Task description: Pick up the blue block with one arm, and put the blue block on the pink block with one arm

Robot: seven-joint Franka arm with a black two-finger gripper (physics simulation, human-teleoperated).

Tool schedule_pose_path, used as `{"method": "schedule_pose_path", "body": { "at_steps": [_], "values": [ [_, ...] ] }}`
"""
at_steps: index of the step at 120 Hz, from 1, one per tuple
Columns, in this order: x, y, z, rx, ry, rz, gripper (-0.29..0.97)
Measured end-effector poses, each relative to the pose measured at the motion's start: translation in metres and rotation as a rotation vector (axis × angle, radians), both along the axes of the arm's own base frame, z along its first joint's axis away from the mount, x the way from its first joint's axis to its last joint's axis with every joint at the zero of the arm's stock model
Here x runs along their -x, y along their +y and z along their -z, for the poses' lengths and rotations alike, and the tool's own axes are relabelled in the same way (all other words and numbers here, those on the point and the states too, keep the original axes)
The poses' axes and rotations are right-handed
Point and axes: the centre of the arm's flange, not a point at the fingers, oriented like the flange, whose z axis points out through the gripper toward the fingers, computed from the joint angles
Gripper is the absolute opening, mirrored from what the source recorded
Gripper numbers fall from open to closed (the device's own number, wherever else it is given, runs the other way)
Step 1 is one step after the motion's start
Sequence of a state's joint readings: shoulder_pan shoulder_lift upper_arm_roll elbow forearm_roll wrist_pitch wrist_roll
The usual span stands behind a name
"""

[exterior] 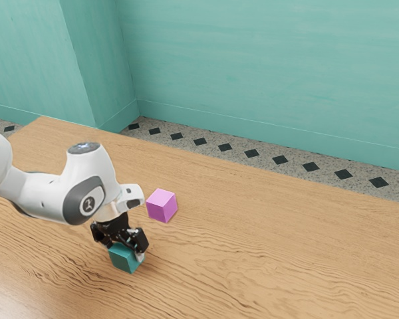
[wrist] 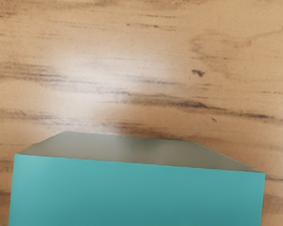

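One gripper [exterior: 128,248] is sitting down over the blue block [exterior: 125,260].
Whether it is clamping, I cannot tell; it should be squeezing squarely before lifting toward the pink block [exterior: 161,205] nearby.

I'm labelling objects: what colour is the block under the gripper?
The small plain cube is teal, a blue-green; the wrist view shows it best.

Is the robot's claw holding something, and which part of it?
Cannot tell. The claw is down at the top of the blue block, but a grip isn't visible.
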State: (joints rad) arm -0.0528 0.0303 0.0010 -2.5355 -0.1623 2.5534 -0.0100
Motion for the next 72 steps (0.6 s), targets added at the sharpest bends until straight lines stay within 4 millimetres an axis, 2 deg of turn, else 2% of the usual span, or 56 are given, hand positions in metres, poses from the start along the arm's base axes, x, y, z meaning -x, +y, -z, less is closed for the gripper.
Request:
{"method": "schedule_pose_path", "body": {
  "at_steps": [72],
  "values": [
    [-0.0005, -0.0007, 0.0011, -0.062, 0.035, 0.038, 0.66]
  ]
}}
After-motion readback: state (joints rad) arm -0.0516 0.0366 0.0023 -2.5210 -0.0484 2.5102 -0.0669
